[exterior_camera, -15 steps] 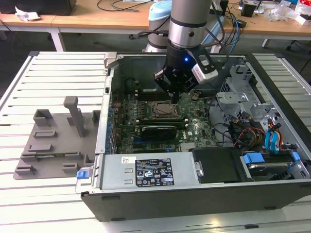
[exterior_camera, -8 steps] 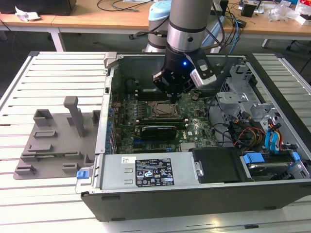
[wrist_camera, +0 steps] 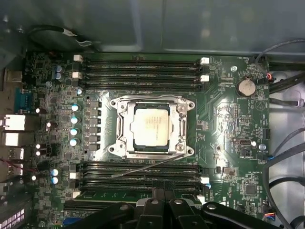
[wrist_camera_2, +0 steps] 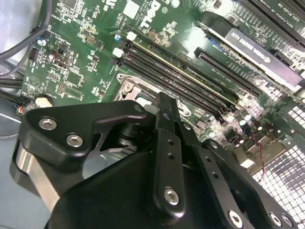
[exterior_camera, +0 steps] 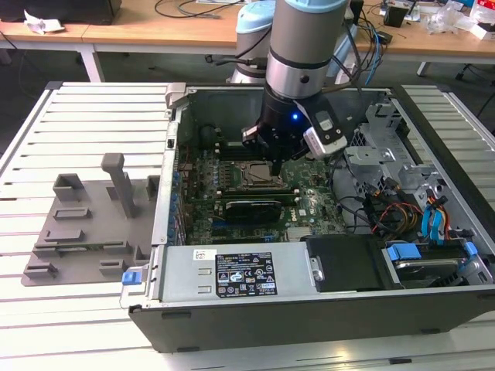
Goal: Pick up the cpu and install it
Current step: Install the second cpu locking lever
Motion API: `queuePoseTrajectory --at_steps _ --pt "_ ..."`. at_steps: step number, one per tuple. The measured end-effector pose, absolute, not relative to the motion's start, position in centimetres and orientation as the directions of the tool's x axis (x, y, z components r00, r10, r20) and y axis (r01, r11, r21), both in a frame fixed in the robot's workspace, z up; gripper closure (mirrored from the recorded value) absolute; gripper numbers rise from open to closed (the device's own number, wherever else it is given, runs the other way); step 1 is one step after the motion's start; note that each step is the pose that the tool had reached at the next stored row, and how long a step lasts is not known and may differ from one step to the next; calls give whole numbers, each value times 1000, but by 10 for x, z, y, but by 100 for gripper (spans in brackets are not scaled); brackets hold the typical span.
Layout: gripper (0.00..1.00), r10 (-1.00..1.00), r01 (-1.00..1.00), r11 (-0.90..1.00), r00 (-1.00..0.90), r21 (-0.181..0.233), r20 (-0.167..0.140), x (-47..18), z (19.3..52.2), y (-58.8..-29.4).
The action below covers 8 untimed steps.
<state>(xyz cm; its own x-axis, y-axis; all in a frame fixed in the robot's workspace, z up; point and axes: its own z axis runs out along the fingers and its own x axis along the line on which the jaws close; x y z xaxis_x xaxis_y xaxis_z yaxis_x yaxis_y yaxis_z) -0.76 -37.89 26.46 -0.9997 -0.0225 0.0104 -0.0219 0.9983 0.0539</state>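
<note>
The cpu (wrist_camera: 150,126), a pale silvery square chip, lies flat inside the metal-edged socket frame (wrist_camera: 121,130) on the green motherboard (wrist_camera: 228,119). In the first wrist view my gripper (wrist_camera: 161,193) hangs above the board beside the socket, over the memory slots, with its two black fingertips close together and nothing between them. From the exterior view the gripper (exterior_camera: 276,168) sits low inside the open computer case, just above the socket (exterior_camera: 254,175). The second wrist view has the black gripper body and one finger (wrist_camera_2: 165,143) in front of the board.
A thin metal lever (wrist_camera: 143,165) lies slanted across the memory slots beside the socket. The grey plastic tray (exterior_camera: 77,232) with upright posts stands on the slatted table at the exterior view's left. Cables (exterior_camera: 394,212) and drive bays (exterior_camera: 433,255) crowd the case's right side.
</note>
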Motion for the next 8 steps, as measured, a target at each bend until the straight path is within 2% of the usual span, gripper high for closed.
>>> queuePoseTrajectory --at_steps 8 --pt "89 -23 -22 998 -1000 54 10 -8 255 -379"
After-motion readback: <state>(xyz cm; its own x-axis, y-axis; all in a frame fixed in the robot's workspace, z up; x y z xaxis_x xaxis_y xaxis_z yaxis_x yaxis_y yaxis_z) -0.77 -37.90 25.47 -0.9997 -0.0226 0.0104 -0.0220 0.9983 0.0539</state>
